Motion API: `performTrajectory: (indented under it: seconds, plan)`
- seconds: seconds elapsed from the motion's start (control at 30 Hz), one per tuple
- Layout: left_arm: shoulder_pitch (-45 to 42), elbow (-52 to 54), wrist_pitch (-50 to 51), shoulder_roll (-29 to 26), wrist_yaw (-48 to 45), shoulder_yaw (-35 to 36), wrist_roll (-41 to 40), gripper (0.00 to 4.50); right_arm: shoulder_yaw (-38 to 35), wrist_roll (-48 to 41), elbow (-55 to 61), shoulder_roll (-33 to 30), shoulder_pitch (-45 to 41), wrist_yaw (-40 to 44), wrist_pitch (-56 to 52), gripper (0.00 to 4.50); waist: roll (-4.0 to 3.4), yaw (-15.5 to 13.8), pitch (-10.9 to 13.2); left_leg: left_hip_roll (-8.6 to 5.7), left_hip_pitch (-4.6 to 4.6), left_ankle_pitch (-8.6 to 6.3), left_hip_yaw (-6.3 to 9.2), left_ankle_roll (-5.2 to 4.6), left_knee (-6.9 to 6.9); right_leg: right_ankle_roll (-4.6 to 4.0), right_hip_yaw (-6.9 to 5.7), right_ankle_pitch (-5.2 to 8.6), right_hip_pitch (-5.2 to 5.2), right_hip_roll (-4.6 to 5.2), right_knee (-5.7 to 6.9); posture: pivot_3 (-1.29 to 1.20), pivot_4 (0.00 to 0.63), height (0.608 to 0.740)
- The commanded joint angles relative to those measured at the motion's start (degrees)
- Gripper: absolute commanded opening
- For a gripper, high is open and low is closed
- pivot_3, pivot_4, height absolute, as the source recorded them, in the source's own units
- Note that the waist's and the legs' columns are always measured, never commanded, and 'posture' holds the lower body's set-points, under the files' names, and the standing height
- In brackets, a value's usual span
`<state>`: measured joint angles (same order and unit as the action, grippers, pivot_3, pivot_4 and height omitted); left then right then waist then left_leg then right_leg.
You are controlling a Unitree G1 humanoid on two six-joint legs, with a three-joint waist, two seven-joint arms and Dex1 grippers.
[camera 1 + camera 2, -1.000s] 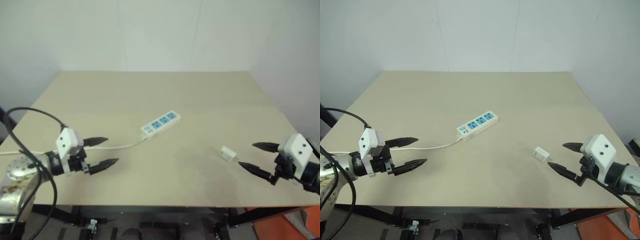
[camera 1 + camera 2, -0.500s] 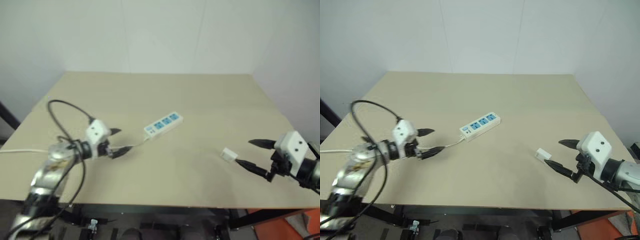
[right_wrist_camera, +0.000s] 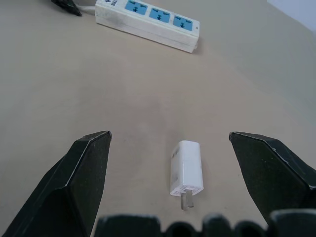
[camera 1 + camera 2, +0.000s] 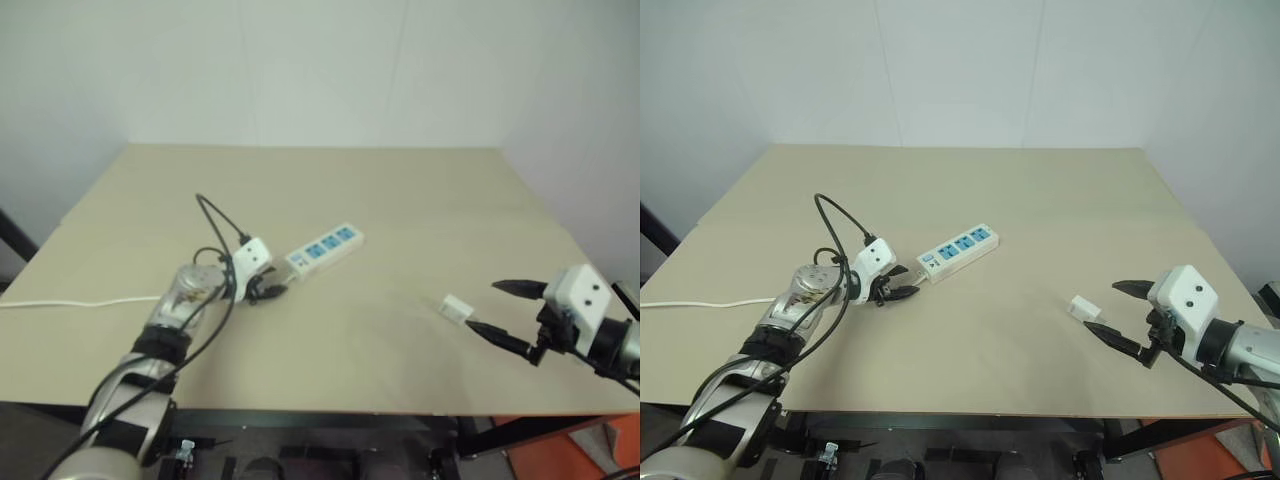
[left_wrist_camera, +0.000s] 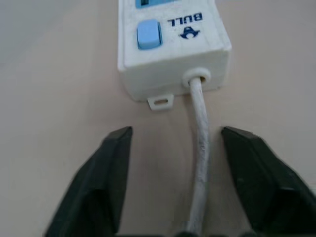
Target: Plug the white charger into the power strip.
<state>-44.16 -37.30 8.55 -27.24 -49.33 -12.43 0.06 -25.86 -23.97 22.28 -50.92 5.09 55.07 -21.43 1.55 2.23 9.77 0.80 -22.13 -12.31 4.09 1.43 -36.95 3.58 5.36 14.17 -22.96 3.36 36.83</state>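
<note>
The power strip (image 4: 957, 250) lies flat on the beige worktop (image 4: 1040, 200), near its middle, three blue socket faces up. The switch end faces the left gripper (image 5: 175, 148). Beside the blue switch (image 5: 148, 34) the casing reads "BULL" with a small logo under it (other print unreadable). The thin white cord (image 5: 200, 163) leaves that end and runs between the left gripper's black fingers (image 5: 101, 182), jaws open on either side of it, not pinching; tips just short of the strip's end. The white charger (image 3: 186, 174) lies flat on the worktop, well apart from the strip on the right, metal prongs toward the right gripper (image 3: 197, 148), whose jaws are spread wide and empty, charger between their lines.
</note>
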Motion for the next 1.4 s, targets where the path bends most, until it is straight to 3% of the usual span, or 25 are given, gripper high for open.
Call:
performTrajectory:
  seconds: [0.03, 0.2, 0.43, 0.63, 0.8, 0.93, 1.4]
  plan:
    - [-0.10, -4.37, -1.72, 0.62, 0.93, -0.29, 2.02, 1.62, -2.85, -1.73, 2.40, 0.01, 0.06, -0.76, -0.11, 4.50, 0.00, 0.02, -0.01, 0.00, 0.03, 0.00, 0.00, 0.00, 0.00, 0.00, 0.01, 0.00, 0.03, 0.00, 0.00, 0.00, 0.150, 0.740]
    - [0.23, -3.37, -2.17, 1.24, -3.62, 0.57, -0.24, 0.02, -2.60, -1.92, 2.53, -0.40, 0.18, -1.10, -0.26, 4.50, 0.00, 0.03, -0.01, 0.00, 0.15, 0.00, 0.00, 0.00, 0.00, 0.02, 0.00, 0.01, 0.18, 0.00, -0.02, 0.00, 0.150, 0.740]
    - [12.69, 18.00, -2.81, -4.79, -16.66, 4.72, -9.34, 0.02, -1.65, -2.71, 2.42, -1.06, -0.88, -0.85, -0.74, 4.50, -0.02, 0.23, -0.01, 0.02, -0.19, -0.01, 0.01, 0.02, 0.05, -0.30, 0.01, -0.14, -0.22, 0.02, 0.04, 0.00, 0.150, 0.740]
    - [22.06, 27.05, -1.82, -10.94, -16.26, 7.79, -10.73, 1.80, -0.31, -2.81, 1.62, -1.35, -1.98, -0.54, -0.61, 4.50, -0.01, 0.05, 0.00, 0.03, -0.08, 0.00, 0.00, 0.01, 0.02, -0.05, 0.01, 0.01, -0.14, 0.02, 0.06, 0.00, 0.150, 0.740]
    - [23.95, 32.52, 1.19, -10.79, -19.62, 12.21, -19.58, 3.38, 0.19, -2.85, 1.43, -1.43, -2.73, -0.28, -0.86, 4.50, -0.01, -0.13, 0.00, 0.04, -0.12, 0.00, 0.00, 0.01, 0.01, -0.04, -0.01, 0.02, -0.13, 0.03, -0.01, 0.00, 0.150, 0.740]
    - [21.04, 30.67, -1.19, -6.59, -16.41, 14.30, -21.70, 4.45, -0.03, -3.09, 1.95, -1.21, -2.36, -0.24, -1.10, 4.50, -0.01, -0.26, 0.00, 0.03, -0.19, -0.01, 0.00, 0.01, 0.01, -0.10, -0.03, -0.02, -0.17, 0.06, -0.03, 0.00, 0.150, 0.740]
    - [8.10, 1.49, -20.83, 4.86, -19.49, 6.97, -11.98, 4.45, -1.31, -3.95, 4.84, 0.14, -1.07, -1.56, -1.74, 4.50, 0.01, -0.15, 0.01, 0.01, -0.18, -0.01, 0.00, 0.00, -0.02, -0.14, 0.00, -0.07, -0.15, 0.02, -0.04, 0.00, 0.150, 0.740]
